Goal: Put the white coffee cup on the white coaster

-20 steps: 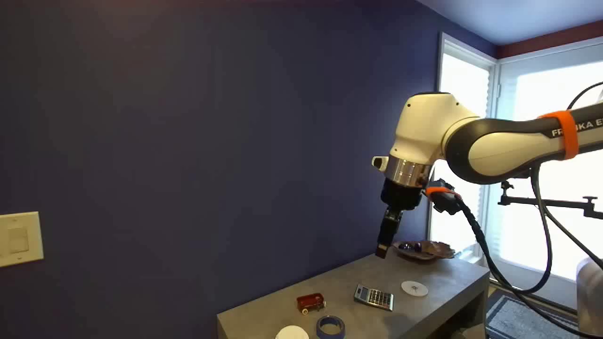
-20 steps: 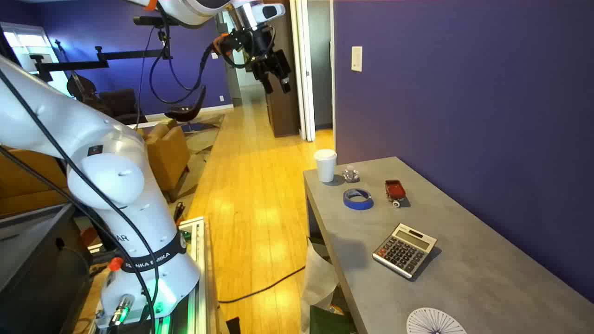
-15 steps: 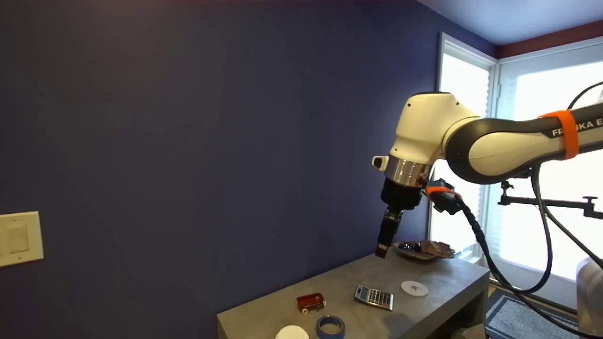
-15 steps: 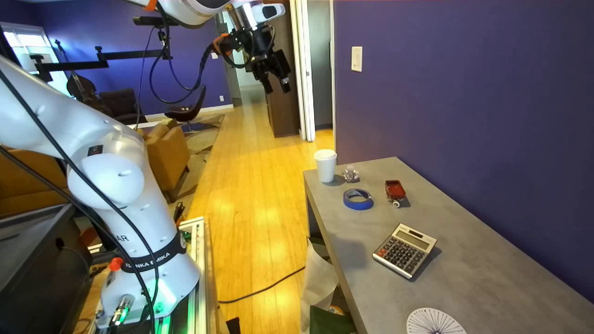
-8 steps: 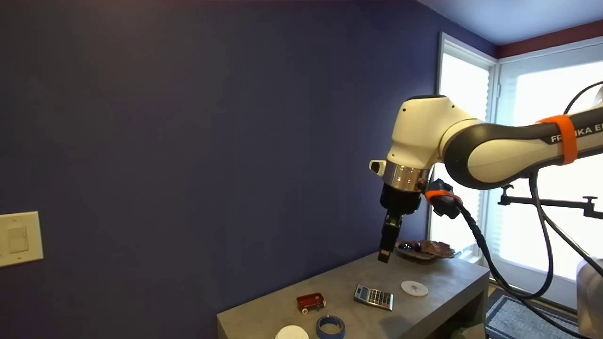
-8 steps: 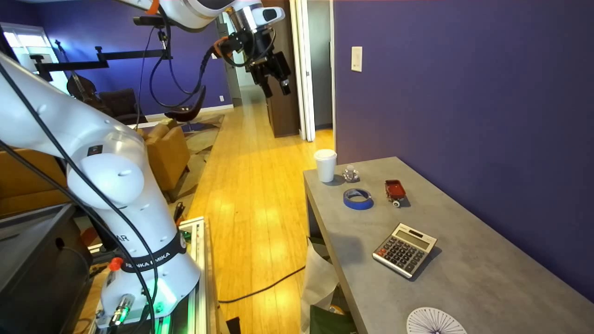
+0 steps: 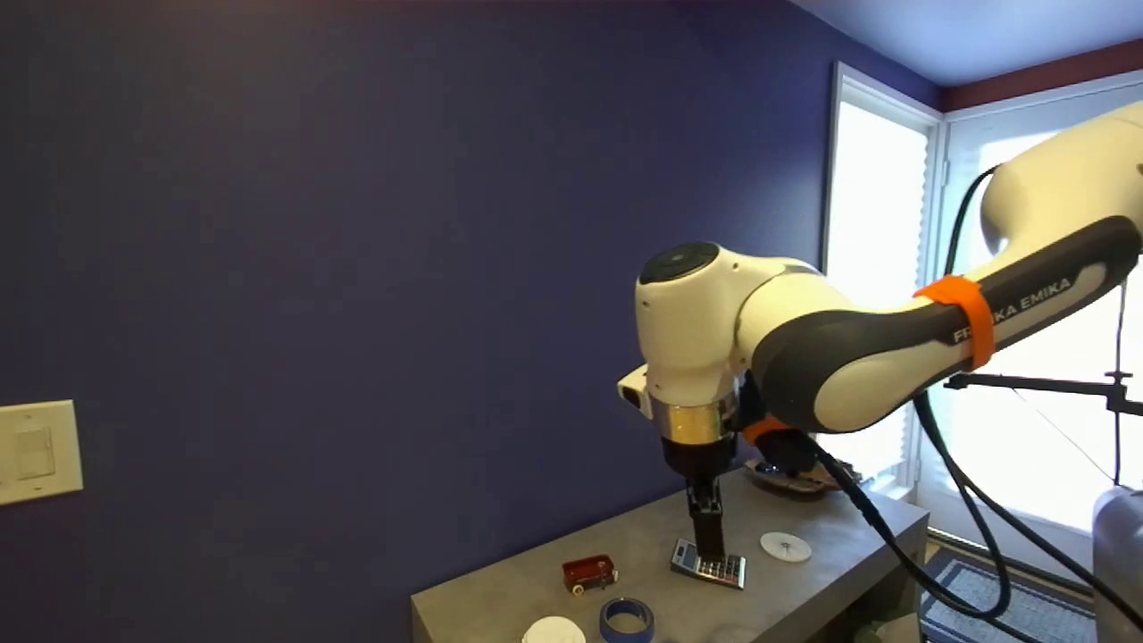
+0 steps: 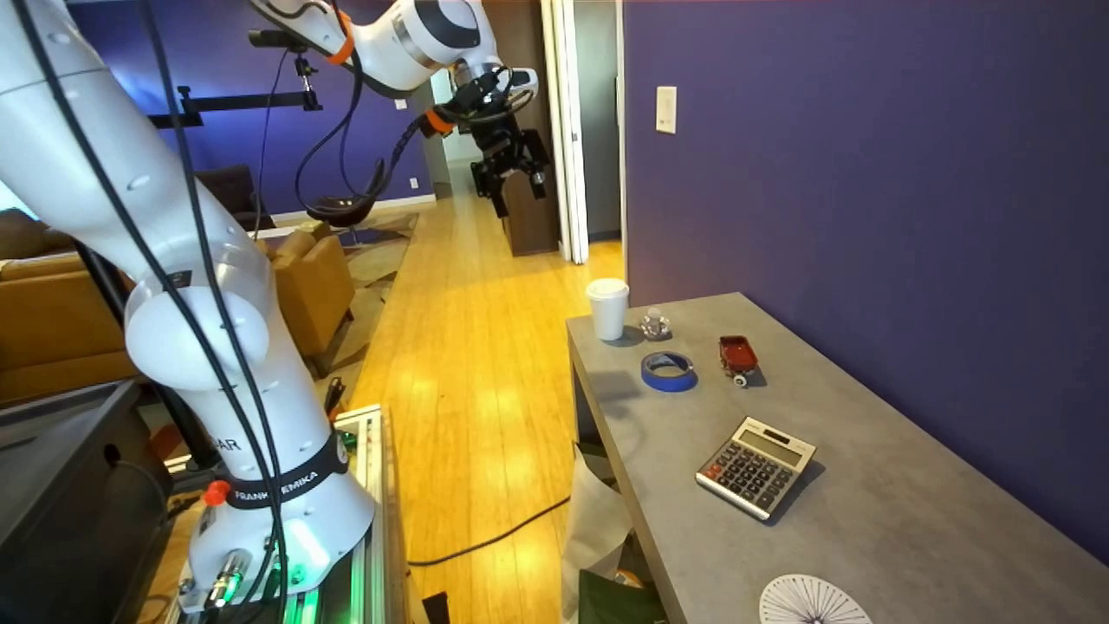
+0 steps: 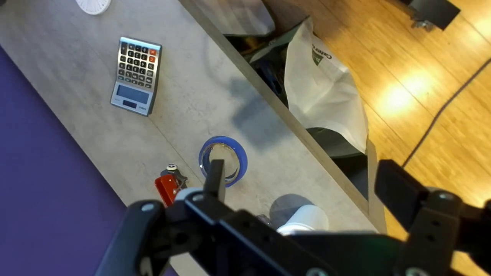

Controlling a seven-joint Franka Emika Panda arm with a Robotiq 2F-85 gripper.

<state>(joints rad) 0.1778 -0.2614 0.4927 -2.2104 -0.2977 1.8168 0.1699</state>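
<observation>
The white coffee cup (image 8: 608,310) is a tall white cup with a white lid, upright near the far end of the table. Only its lid (image 7: 554,631) shows in an exterior view, at the bottom edge. In the wrist view the cup (image 9: 308,218) is partly hidden behind the gripper. The white coaster (image 7: 786,547) is a flat white disc with thin dark radiating lines. It also shows cut off in an exterior view (image 8: 810,600) and in the wrist view (image 9: 93,5). My gripper (image 9: 302,163) is open and empty, well above the table (image 8: 866,520), apart from cup and coaster.
A blue tape roll (image 8: 668,373), a small red wagon (image 8: 738,357) and a small clear glass piece (image 8: 655,326) stand near the cup. A calculator (image 8: 756,468) lies between them and the coaster. A dark dish (image 7: 799,478) sits at the table end by the window.
The arm and open gripper have moved down, and leftward in an exterior view, away from the coaster's end towards the cup's end. The objects on the table have not moved.
</observation>
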